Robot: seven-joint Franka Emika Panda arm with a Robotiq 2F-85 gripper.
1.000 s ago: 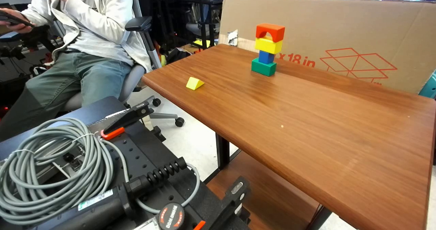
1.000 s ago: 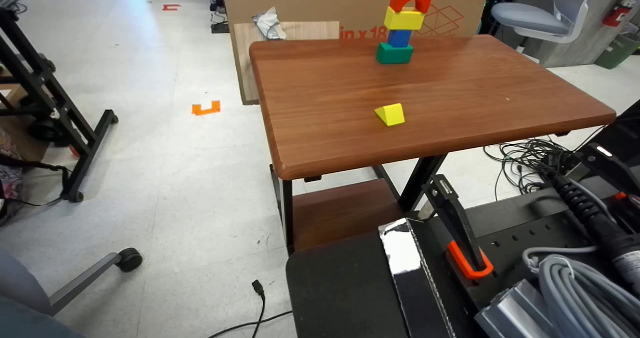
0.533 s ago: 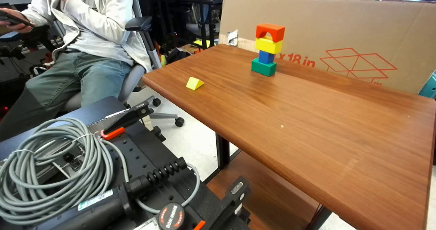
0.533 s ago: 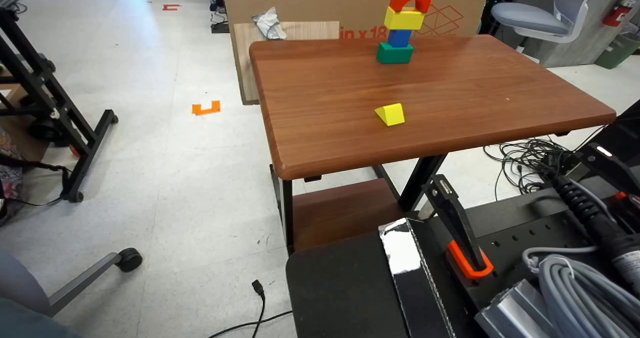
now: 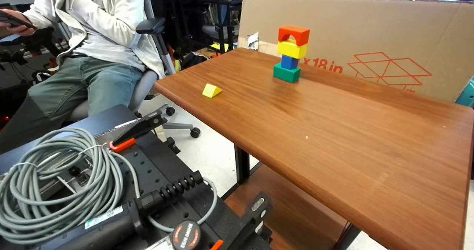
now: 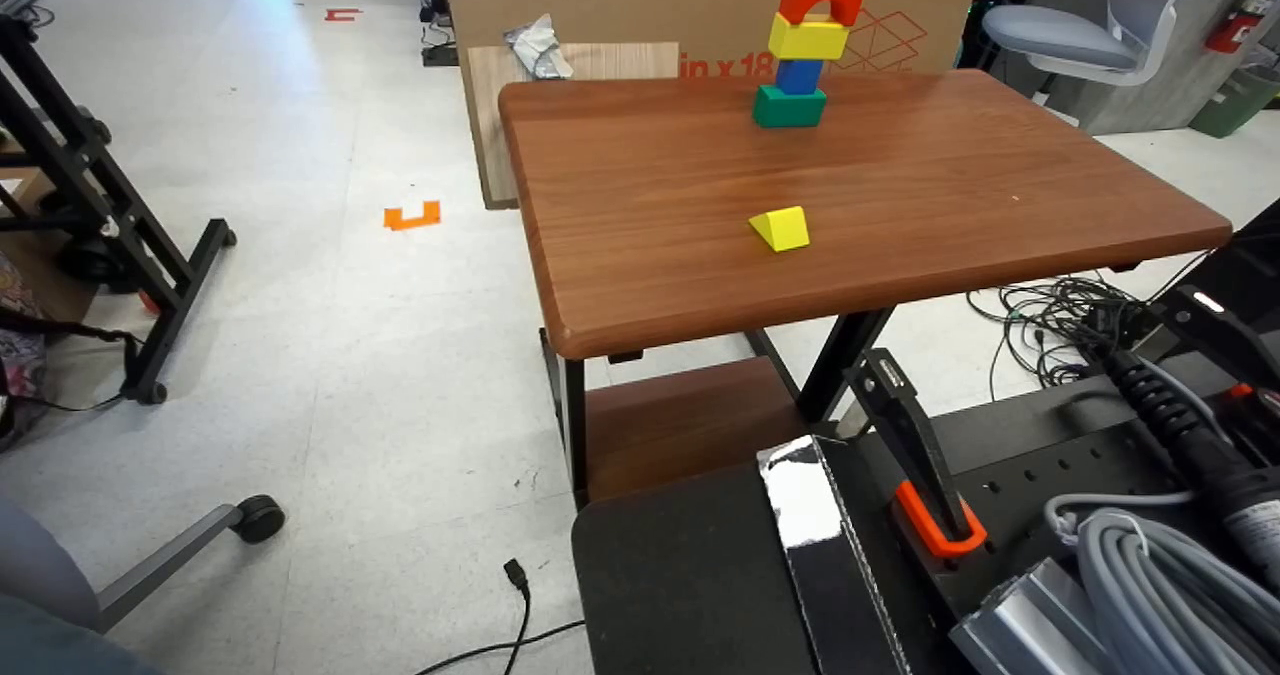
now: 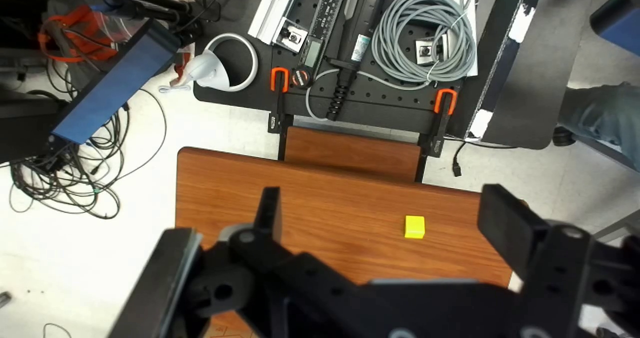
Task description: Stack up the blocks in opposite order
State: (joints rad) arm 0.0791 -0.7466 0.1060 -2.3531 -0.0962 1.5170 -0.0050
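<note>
- Table [image 5: 348, 139]: carries the block stack [image 5: 290, 53] at eleven o'clock in an exterior view.
- Gripper [image 7: 381, 205]: spread wide in the wrist view, pinching nothing; the first pick seems not yet made.
- Block stack, upward: green block [image 5: 283, 73], blue cube [image 5: 289, 62], yellow block [image 5: 291, 50], red arch [image 5: 293, 30].
- Red arch: the next move probably calls for lifting it off and setting it down as new base.
- Yellow wedge [image 5: 212, 90]: at ten o'clock, apart.
</note>
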